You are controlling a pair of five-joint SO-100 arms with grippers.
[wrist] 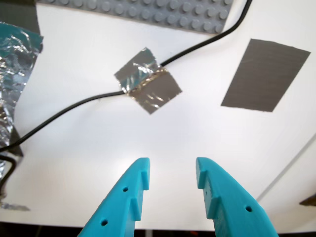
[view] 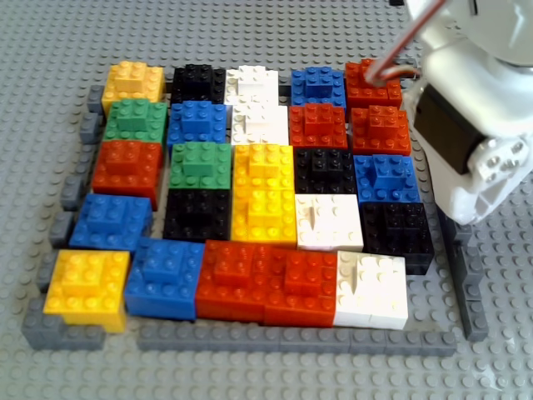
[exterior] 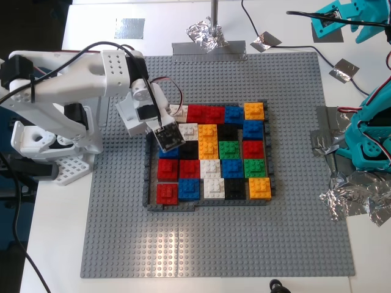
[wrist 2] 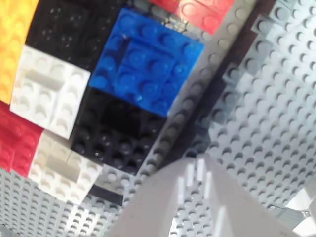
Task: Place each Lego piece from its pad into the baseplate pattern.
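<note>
Nearest the exterior camera, the large grey studded plate (exterior: 214, 244) lies on the white table (exterior: 366, 256), with the baseplate pattern (exterior: 208, 205) at its centre, a mosaic of coloured bricks inside a thin dark frame. At the mosaic's lower left corner in the exterior view, a red Lego piece (exterior: 166, 194) is seated in the grid. It appears at the upper right of the other view (view: 371, 79), with a second red brick (exterior: 168, 169) touching it in the same column. Just beyond, my second gripper (exterior: 170, 139), on the white arm (exterior: 73, 79), hangs low over the left edge of the mosaic. Its wrist view looks onto a blue brick (wrist 2: 148, 61), a black brick (wrist 2: 118, 131) and the frame beside them. Whether its jaws are parted or closed cannot be told. Farther back, at the upper left of the exterior view, the pad (exterior: 130, 27) lies flat on the table. At the upper right, the teal arm (exterior: 342, 15) carries my first gripper (wrist: 173, 168), its jaws spread apart and empty above the table. Ahead of it lie a dull grey tape patch (wrist: 264, 81) and a foil patch (wrist: 148, 81) over a black cable (wrist: 74, 106).
</note>
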